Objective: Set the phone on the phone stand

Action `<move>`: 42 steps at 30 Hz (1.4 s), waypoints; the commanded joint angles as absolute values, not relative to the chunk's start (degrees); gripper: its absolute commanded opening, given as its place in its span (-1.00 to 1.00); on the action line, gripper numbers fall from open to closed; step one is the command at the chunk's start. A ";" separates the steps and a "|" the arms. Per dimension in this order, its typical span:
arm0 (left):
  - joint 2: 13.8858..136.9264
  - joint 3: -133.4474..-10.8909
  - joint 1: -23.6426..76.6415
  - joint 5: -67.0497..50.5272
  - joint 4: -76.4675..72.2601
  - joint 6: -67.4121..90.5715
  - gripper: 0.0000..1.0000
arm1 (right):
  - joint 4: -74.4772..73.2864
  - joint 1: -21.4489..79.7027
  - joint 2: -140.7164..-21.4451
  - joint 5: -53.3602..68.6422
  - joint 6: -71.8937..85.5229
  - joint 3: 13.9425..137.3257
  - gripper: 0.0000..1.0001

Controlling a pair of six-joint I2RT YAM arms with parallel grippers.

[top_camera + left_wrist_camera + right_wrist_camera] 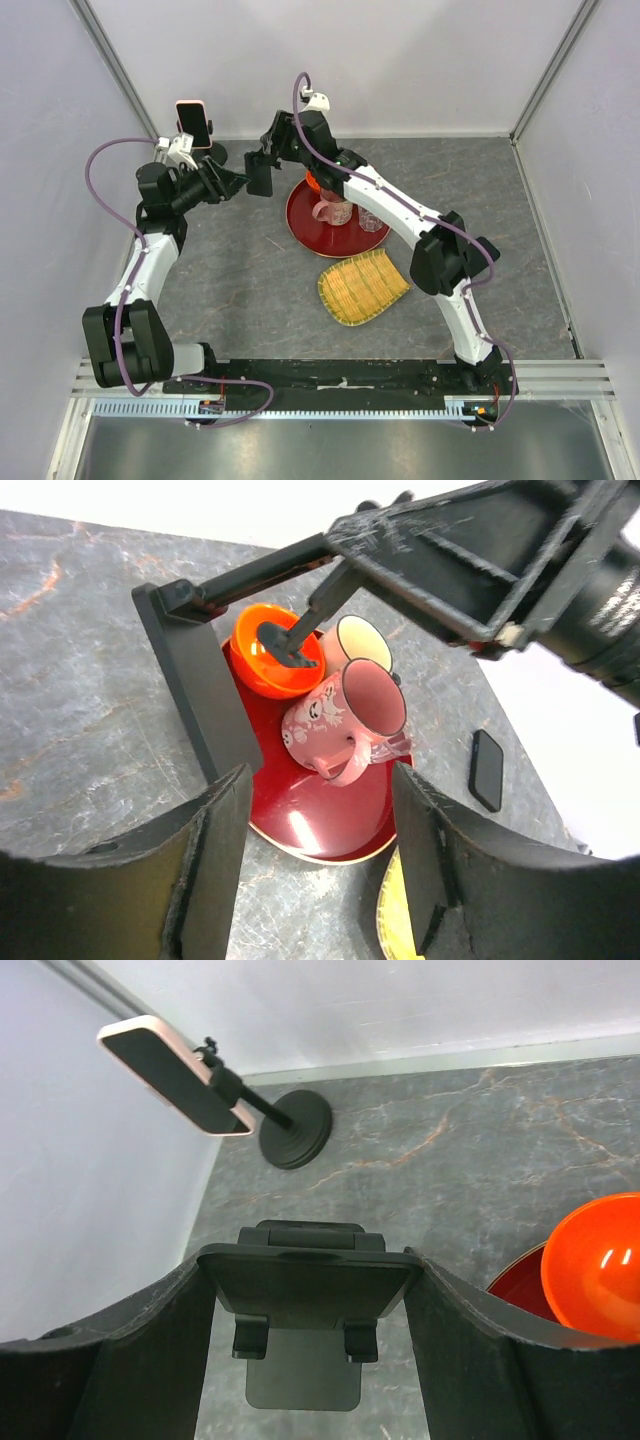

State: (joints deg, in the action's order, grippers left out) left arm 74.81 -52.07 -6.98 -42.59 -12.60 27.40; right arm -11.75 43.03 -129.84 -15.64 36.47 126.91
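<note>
Right gripper point(277, 143) clamps phone stand point(308, 1295); left gripper point(315, 870) spread, nearby.

No text, label, brand or number can be read anywhere.

Matt black phone stand point(305, 1295), glossy red tray point(320, 820), woven bamboo basket point(363, 287)

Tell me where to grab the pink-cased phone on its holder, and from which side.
Pinch the phone across its long edges, at the end clear of the holder's neck. It sits raised and tilted, so both edges look free. Walls stand left and behind, so the open left gripper had best come from the table's middle.
</note>
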 commanded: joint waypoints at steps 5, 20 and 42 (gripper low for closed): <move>74.62 -53.79 -6.94 -50.27 -19.24 23.39 -0.05 | -10.11 41.75 -122.26 -0.18 35.69 125.50 -1.00; 71.63 -46.68 -0.62 -37.45 -28.02 29.78 0.20 | -8.27 41.92 -117.16 -7.20 42.79 117.70 -1.00; 75.41 -40.26 6.85 -16.18 -35.85 41.13 -0.01 | -2.90 49.04 -109.16 -30.32 49.84 104.85 -1.00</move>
State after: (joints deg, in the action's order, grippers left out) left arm 75.05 -41.87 6.59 -21.04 -30.68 38.61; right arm -8.16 48.14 -113.27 -26.48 47.83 105.23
